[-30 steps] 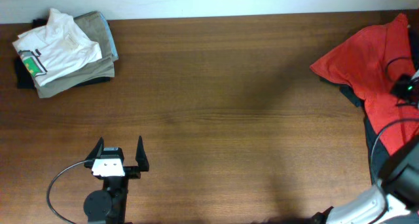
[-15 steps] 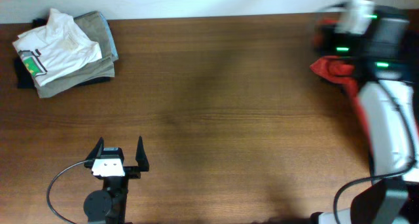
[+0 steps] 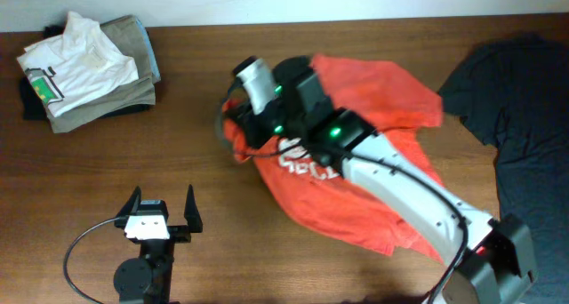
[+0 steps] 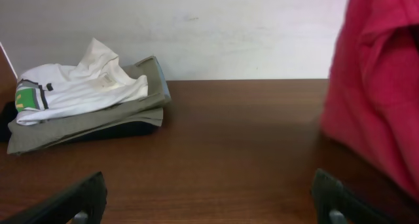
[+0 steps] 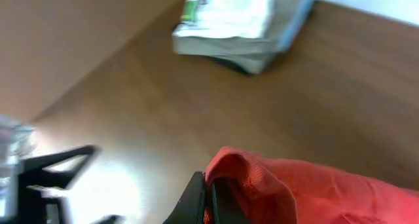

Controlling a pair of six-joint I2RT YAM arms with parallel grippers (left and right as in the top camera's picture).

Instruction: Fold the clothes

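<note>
The red-orange T-shirt (image 3: 373, 153) with white lettering lies crumpled across the middle of the table; it also shows in the left wrist view (image 4: 383, 86) and the right wrist view (image 5: 314, 191). My right gripper (image 3: 240, 131) is shut on its left edge, cloth pinched between the fingers (image 5: 196, 201). A folded stack of white and khaki clothes (image 3: 89, 68) lies at the far left, seen also in the left wrist view (image 4: 85, 103). A dark navy garment (image 3: 516, 100) lies at the far right. My left gripper (image 3: 163, 217) is open and empty near the front left, its fingertips (image 4: 85, 198) wide apart.
The right arm (image 3: 400, 188) stretches from the front right corner across the shirt. A cable (image 3: 80, 251) loops beside the left arm's base. A pale wall (image 4: 209, 27) runs behind the table's far edge.
The right arm has swung from the far right to the table's middle, dragging the red-orange shirt with it and uncovering the navy garment. The left arm has not moved.
</note>
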